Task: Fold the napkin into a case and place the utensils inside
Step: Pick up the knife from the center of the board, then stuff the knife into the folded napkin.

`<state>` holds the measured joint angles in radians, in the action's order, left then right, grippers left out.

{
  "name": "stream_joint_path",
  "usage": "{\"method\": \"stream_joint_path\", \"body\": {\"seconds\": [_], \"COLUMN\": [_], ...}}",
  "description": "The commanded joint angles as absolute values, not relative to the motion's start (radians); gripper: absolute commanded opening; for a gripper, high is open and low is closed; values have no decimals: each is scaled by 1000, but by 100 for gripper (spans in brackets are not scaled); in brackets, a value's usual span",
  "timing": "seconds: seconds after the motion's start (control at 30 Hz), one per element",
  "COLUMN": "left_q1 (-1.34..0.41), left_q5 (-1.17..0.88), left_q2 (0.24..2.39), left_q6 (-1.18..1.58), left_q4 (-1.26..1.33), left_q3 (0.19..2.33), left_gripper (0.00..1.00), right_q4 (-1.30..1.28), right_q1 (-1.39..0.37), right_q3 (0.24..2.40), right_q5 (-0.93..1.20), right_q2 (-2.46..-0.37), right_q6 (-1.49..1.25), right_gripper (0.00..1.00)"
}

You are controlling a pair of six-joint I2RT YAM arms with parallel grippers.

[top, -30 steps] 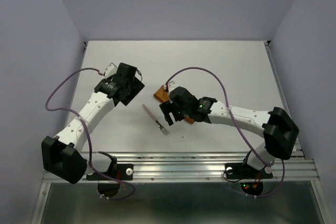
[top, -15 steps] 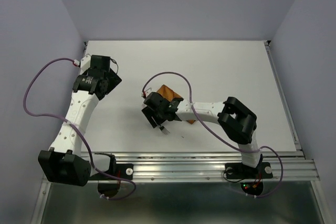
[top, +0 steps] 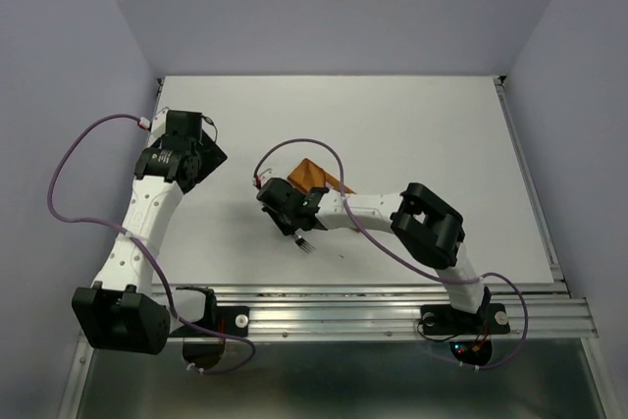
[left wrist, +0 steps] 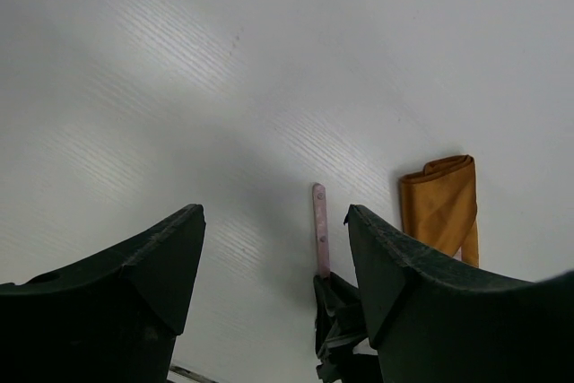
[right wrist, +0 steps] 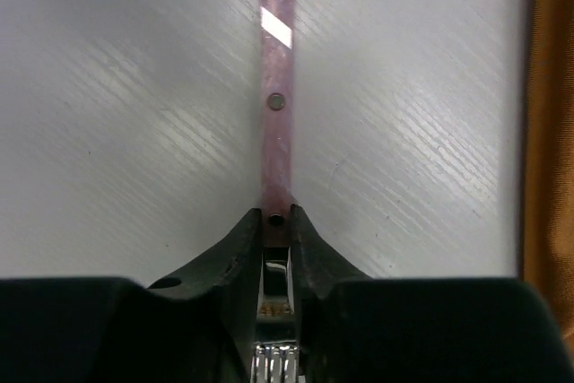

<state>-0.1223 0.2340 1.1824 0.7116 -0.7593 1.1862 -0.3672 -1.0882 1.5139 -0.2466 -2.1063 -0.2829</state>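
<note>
On table (top: 442,125): fork (top: 305,242) lies flat near centre-front, tines twd near edge. Right gripper (right wrist: 275,221) sits over fork's neck w/ one finger each side of handle (right wrist: 276,87), both touching it; rest of handle sticks out ahead of fingers. Folded napkin (top: 316,176) is on table just behind & slightly right of that gripper, beside fork but apart, bare table btwn. Left gripper (left wrist: 273,213) is at table's left side, well apart from fork & napkin.

Table (top: 432,125) beyond and right of napkin (top: 314,173): bare, open passage. Near-left of napkin: right claw (right wrist: 276,221) pinching fork (right wrist: 277,105), its arm crossing napkin's near edge, blocks approach. Far left of napkin: left claw (left wrist: 273,217), well apart; bare gap between.
</note>
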Motion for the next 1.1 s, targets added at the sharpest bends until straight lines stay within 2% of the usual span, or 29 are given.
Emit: {"method": "stream_joint_path", "body": {"seconds": [0.0,0.17,0.63,0.8,1.07], "left_q1": [-115,-117,-123,-173,-284], "left_q5": [221,172,-89,-57,-107], "left_q2": [1163,1232,1436,1546,1753], "left_q6": [681,641,621,606,612], "left_q4": [-730,-693,-503,-525,-471], "left_q3": [1161,1127,1151,1219,1301], "left_gripper": [76,76,75,75,73], "right_q4": [-301,-216,-308,-371,-466], "right_q1": [-1097,-1097,-1028,-930,-865], "right_q3": [1506,1419,1184,1103,1022], "right_q5": [-269,-160,-209,-170,-207], "right_q2": [-2103,-1965,-1623,-1514,-1482], "right_q6": [-235,-114,-29,-41,-44], "right_gripper": [14,1,1,1,1]}}
